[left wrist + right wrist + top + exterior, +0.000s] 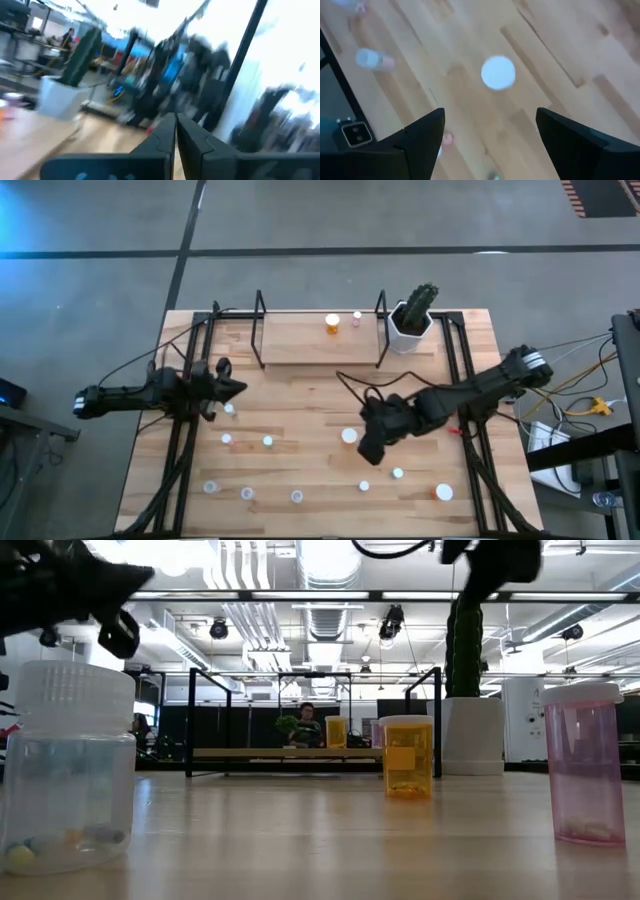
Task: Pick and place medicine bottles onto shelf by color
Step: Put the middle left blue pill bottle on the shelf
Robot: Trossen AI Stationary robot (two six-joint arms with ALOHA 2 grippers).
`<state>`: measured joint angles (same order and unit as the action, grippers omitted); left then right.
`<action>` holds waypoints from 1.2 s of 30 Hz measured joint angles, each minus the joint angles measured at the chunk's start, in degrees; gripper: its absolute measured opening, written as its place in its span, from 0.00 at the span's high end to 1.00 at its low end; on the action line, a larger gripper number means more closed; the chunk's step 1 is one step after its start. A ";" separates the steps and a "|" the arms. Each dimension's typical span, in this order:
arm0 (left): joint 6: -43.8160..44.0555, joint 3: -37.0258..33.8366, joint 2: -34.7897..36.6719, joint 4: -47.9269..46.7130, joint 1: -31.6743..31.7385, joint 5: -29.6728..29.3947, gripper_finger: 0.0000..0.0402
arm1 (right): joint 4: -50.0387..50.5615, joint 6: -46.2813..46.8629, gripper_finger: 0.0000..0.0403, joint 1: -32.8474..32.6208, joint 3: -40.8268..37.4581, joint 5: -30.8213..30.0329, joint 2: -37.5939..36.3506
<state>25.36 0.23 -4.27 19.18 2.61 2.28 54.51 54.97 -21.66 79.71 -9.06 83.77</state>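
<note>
The bottle (348,436) nearest the right gripper (368,448) stands on the table (300,400) just beside the fingers, its white cap (498,72) showing from above between the spread jaws in the right wrist view. The gripper hangs over it with fingers wide apart and holds nothing. Two bottles, one orange (332,323) and one pinkish (356,318), already stand on the shelf (320,340) at the table's far edge, beside the cactus pot (410,325). Others are scattered over the near half of the table.

The left gripper (235,388) moves over the left side of the table, fingers pressed together and empty, with a small bottle (230,410) just beside it.

Risks, as I judge them: the bottle looks off-centre toward one finger, so a descent could clip the cap and tip it over or roll it into its neighbours. Picking by cap alone could also send it to the wrong colour group.

From above, the white cap hides this bottle's body, so its colour cannot be told. The left wrist view is smeared. The low view cuts off both grippers.
</note>
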 joint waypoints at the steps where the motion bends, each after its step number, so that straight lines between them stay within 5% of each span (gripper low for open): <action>1: 3.35 0.00 -0.19 2.83 0.00 -0.54 1.00 | 0.01 1.43 0.25 -0.32 -0.86 0.00 -0.51; 4: 11.95 0.26 -0.99 10.44 0.02 -2.77 1.00 | -0.12 2.94 0.25 -0.68 -3.43 -0.85 -1.23; 12: 14.93 7.69 -11.76 7.63 -0.09 -2.74 1.00 | -3.99 1.34 0.25 -1.80 -8.15 -8.88 -1.38; 18: 18.89 17.56 -25.14 0.40 -0.09 0.68 1.00 | -7.07 1.07 0.25 -1.77 -9.14 -14.71 -1.36; 29: 18.83 29.07 -53.68 8.20 -0.17 3.03 1.00 | -5.22 -4.28 0.25 -1.58 -9.38 -21.57 -5.15; 36: 5.06 44.94 -62.73 -15.13 -2.86 7.75 1.00 | -3.40 -8.76 0.25 -1.58 -9.38 -22.47 -8.07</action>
<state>30.43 45.17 -66.99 4.05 -0.25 10.02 51.11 46.20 -23.24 70.32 -31.53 75.70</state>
